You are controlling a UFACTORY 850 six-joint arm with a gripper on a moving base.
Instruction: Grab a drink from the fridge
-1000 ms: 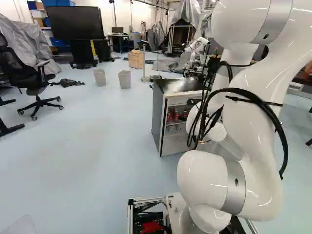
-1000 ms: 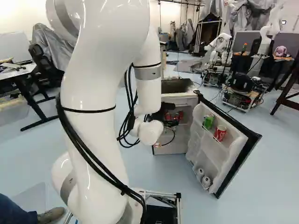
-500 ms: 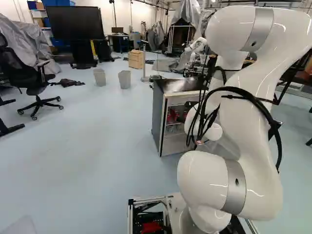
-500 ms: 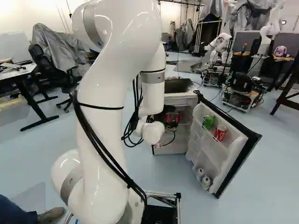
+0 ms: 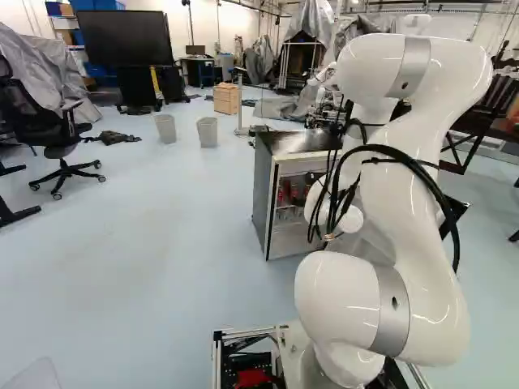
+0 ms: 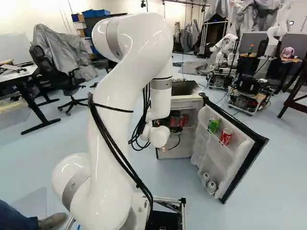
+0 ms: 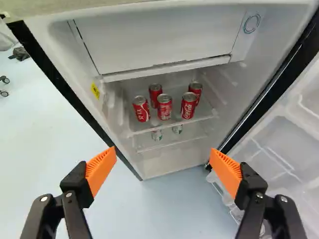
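Note:
Dark against the fridge opening, my gripper [image 6: 168,120] shows in part in the right base view, beyond the white wrist. In the wrist view the gripper [image 7: 163,158] stands wide open, nothing between its orange pads. Ahead of it is the open fridge [image 7: 169,167], with several upright red cans [image 7: 164,106] grouped on an upper shelf [image 7: 172,123]. Silvery-green cans [image 7: 157,135] show on the level below. The fridge door [image 6: 240,165] stands swung open in the right base view, holding a green can [image 6: 213,125], a red can [image 6: 225,137] and pale cans [image 6: 211,186] lower down.
Inside the fridge, a white compartment [image 7: 159,40] lies above the cans. The open door's edge is close beside the gripper's one finger. Another robot [image 6: 224,45] stands farther back. An office chair [image 5: 61,130] and two bins [image 5: 207,132] stand left of the fridge in the left base view.
The arm's upper part has lowered and reached forward, shifting left in the left base view and right in the right base view. Base, fridge and door have stayed put.

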